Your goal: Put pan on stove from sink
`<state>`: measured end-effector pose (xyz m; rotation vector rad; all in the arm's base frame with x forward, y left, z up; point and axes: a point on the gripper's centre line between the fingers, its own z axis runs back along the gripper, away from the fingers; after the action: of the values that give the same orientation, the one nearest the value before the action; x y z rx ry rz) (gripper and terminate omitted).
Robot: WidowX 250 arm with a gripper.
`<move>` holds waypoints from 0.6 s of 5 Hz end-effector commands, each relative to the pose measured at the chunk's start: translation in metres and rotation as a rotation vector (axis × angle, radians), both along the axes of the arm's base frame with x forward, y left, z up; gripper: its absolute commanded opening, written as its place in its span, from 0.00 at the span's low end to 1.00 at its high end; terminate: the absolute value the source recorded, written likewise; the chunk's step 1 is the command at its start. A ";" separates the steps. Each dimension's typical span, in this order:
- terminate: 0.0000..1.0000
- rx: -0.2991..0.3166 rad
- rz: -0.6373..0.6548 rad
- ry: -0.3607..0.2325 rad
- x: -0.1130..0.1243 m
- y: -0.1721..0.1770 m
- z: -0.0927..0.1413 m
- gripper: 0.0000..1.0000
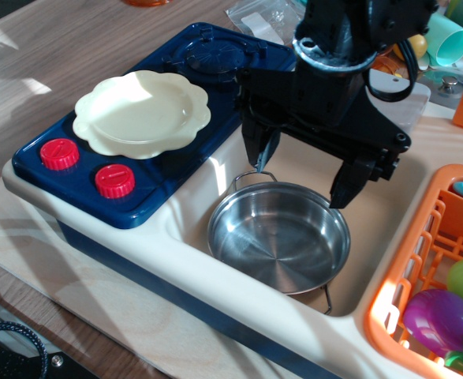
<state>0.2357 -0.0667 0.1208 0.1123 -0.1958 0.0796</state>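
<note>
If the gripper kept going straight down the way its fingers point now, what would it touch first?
Most likely the pan lying in the sink. The open gripper points down with its fingers spread above the pan's far rim. Depth is hard to judge, so one finger might land just outside the rim.

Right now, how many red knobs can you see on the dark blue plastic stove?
2. One red knob sits at the stove's front-left corner; the other is just right of it. None looks hidden.
</note>
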 end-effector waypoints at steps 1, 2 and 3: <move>0.00 0.000 0.000 0.000 0.000 0.000 0.000 1.00; 0.00 -0.004 0.173 0.008 0.005 -0.009 0.002 1.00; 0.00 -0.031 0.285 0.007 0.013 -0.013 0.002 1.00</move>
<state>0.2470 -0.0821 0.1093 0.1105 -0.1405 0.4444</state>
